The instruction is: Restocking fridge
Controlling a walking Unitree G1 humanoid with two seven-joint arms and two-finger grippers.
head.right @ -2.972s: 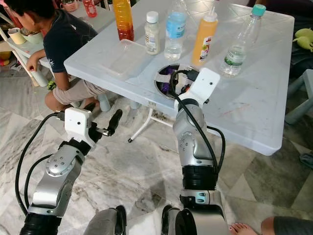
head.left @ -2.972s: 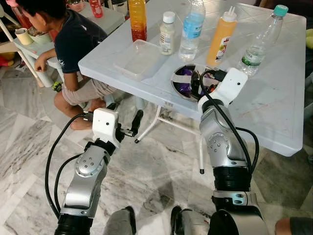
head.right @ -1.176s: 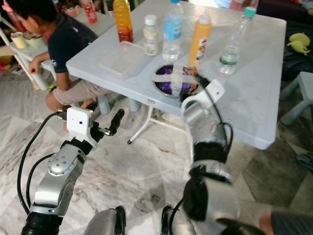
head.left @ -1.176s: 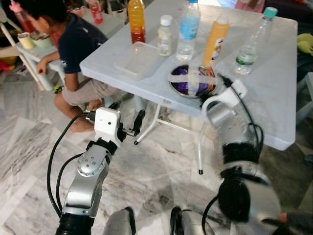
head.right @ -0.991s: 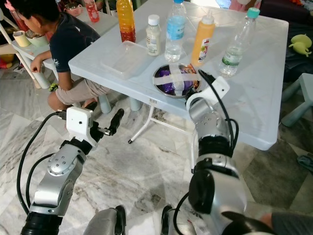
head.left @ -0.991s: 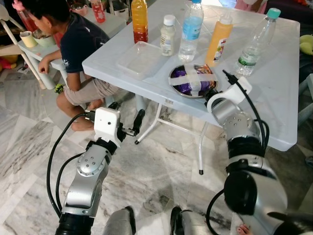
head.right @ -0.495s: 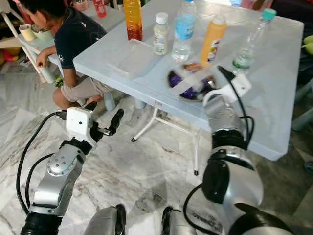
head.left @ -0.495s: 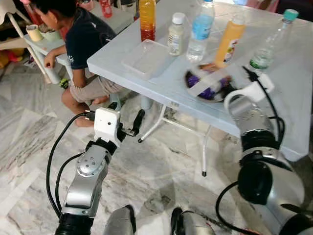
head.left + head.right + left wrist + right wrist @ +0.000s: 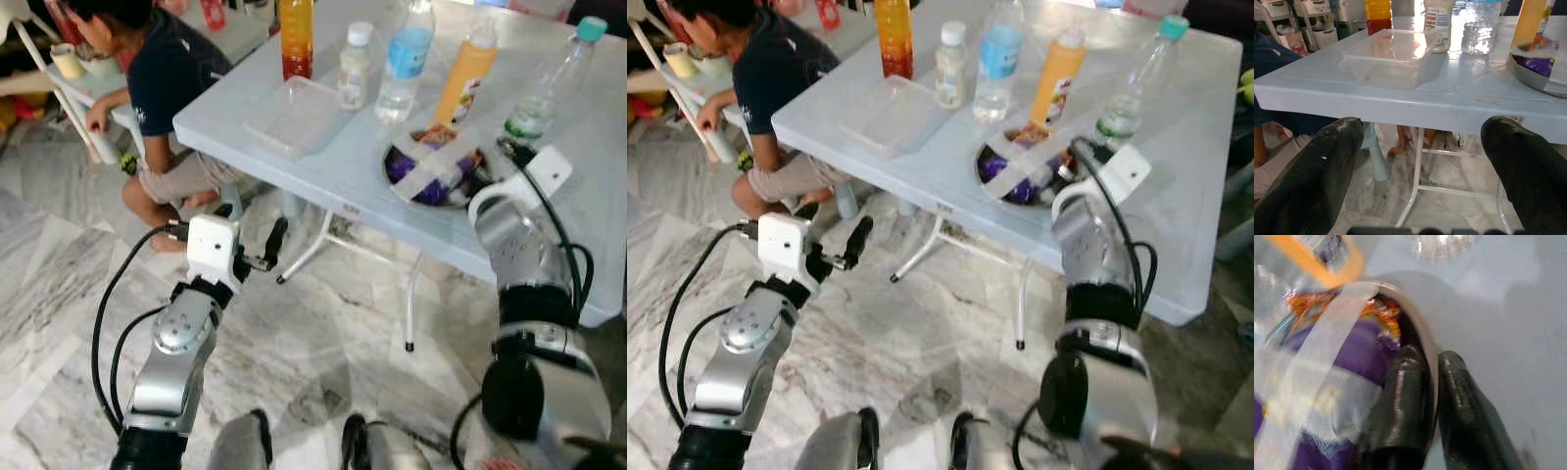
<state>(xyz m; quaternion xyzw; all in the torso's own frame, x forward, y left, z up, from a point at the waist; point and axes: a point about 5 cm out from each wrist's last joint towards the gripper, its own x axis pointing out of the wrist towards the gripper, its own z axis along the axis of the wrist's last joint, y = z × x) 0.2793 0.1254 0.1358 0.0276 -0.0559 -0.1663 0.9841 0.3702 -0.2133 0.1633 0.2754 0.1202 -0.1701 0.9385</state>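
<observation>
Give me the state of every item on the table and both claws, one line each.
Metal bowl: taped over, tilted, rim pinched.
Right claw: shut on the metal bowl rim.
Left claw: open, in front of the table edge, holding nothing.
Clear container: lid on, looks empty.
Orange squeeze bottle: upright, capped.
Blue-label bottle: upright.
Small white-cap bottle: upright, capped.
Teal-cap bottle: upright, capped.

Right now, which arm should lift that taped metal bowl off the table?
Right. The right gripper is already pinched on the bowl's rim, while the left gripper is open in front of the table edge.
</observation>
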